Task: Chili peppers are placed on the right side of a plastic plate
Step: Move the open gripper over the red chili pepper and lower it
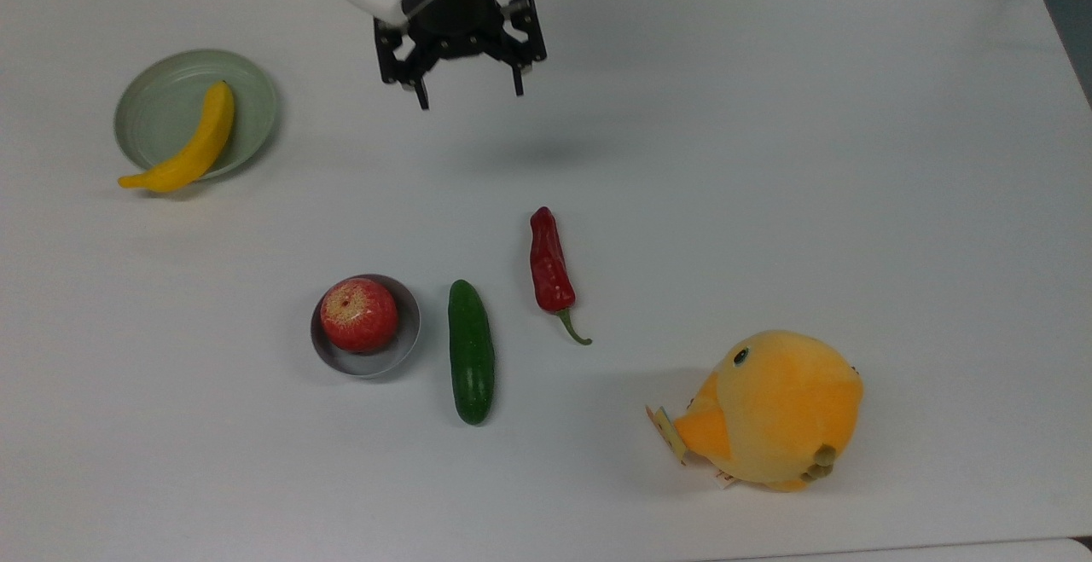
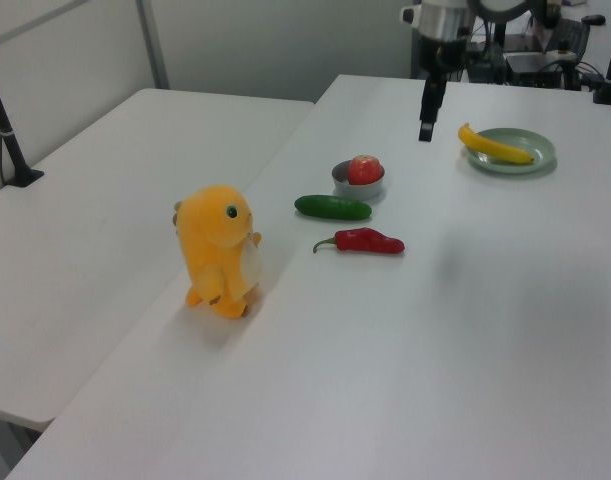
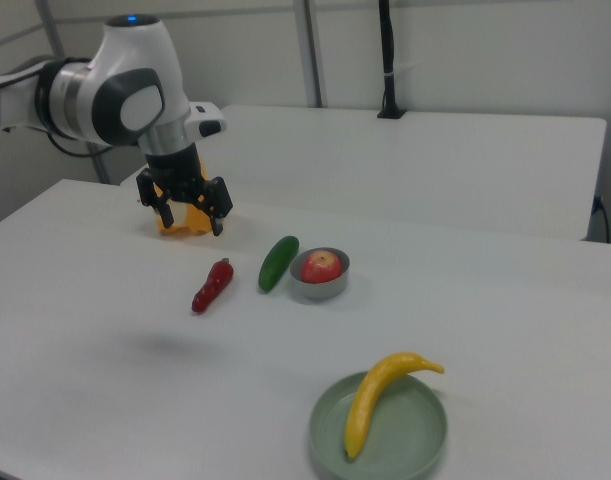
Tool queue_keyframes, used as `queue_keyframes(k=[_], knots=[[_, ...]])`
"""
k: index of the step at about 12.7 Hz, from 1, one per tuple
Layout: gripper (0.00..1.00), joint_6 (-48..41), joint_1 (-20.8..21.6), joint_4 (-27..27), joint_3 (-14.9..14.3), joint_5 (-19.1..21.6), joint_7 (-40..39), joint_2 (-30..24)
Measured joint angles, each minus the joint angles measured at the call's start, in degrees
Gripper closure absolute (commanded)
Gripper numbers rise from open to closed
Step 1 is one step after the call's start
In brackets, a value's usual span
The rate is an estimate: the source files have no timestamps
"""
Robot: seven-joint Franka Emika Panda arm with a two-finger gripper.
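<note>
The robot arm's gripper [image 1: 469,97] hangs above the white table [image 1: 768,161] with its two black fingers spread apart and nothing between them; in the right view the gripper [image 3: 192,222] shows the same wide gap, held clear of the tabletop. In the left view the gripper [image 2: 425,128] appears as a dark vertical shape in the air, near the far end of the table.

Below it in the top view, well apart from the fingers, the chili pepper [image 1: 550,268] lies flat on the bare table, its green stem curling toward the bottom of the top view. The pepper [image 2: 370,241] [image 3: 212,285] rests untouched. Just beside it, toward the top view's left, lies a dark green cucumber [image 1: 471,351], roughly parallel to the pepper and not touching it. Further toward the top view's left, a small grey bowl [image 1: 408,336] holds a red apple [image 1: 359,315].

The pale green plate [image 1: 153,101] sits near the top view's upper left corner, well apart from the pepper. A yellow banana [image 1: 192,144] lies across it, one end overhanging the rim onto the table. In the right view the plate [image 3: 415,440] is nearest the camera.

A yellow plush chick [image 1: 772,408] stands toward the top view's lower right, apart from the other items.
</note>
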Motion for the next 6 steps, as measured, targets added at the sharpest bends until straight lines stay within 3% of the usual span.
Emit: queue_keyframes(k=[6], knots=[[0.0, 6.9, 1.6, -0.2, 2.0, 0.0, -0.3, 5.4]])
